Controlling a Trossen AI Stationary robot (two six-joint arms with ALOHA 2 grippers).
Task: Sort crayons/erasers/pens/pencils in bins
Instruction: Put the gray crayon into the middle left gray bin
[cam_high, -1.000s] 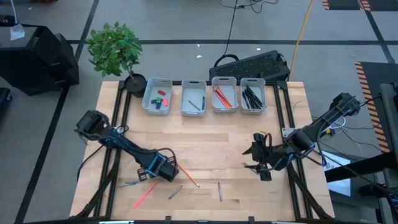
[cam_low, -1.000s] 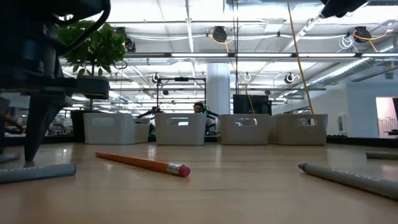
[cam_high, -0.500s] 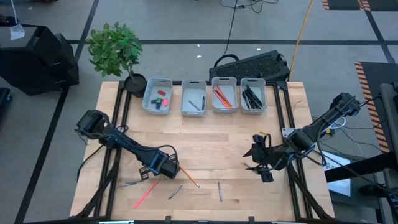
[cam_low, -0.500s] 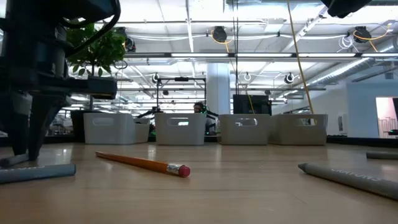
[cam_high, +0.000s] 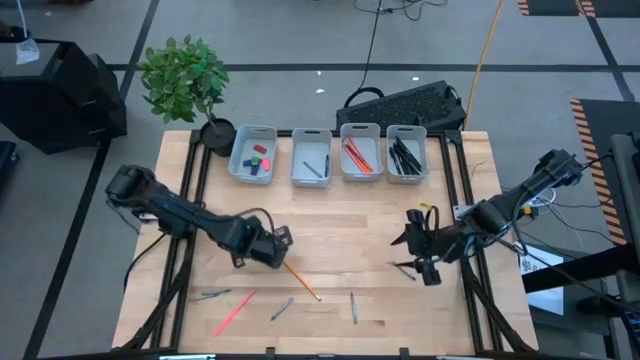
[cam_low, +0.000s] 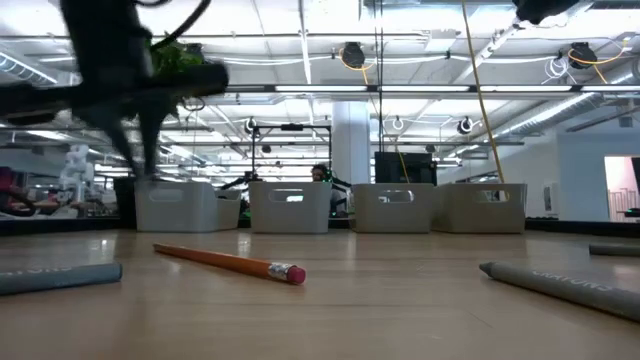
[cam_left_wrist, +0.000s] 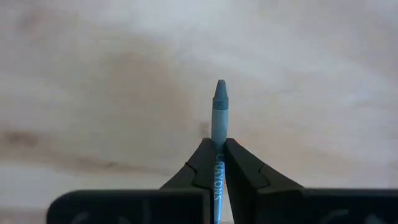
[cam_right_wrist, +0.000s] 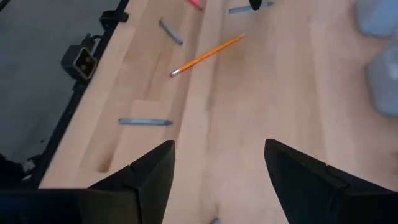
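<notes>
A blue crayon (cam_left_wrist: 219, 118) is pinched by the left gripper (cam_high: 272, 243) above the table (cam_high: 370, 215). 4 bins (cam_high: 328, 154) are lined along the far edge. The right gripper (cam_right_wrist: 216, 167) is held spread, empty.

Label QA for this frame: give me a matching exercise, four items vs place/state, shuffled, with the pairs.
Column 1:
1. left gripper
2. right gripper
3. orange pencil
4. erasers

Column 2:
A. lying on the table, near the front
B. shut on a blue-grey crayon
C. in the leftmost bin
D. open, holding nothing

Pairs: 1-B, 2-D, 3-A, 4-C
</notes>
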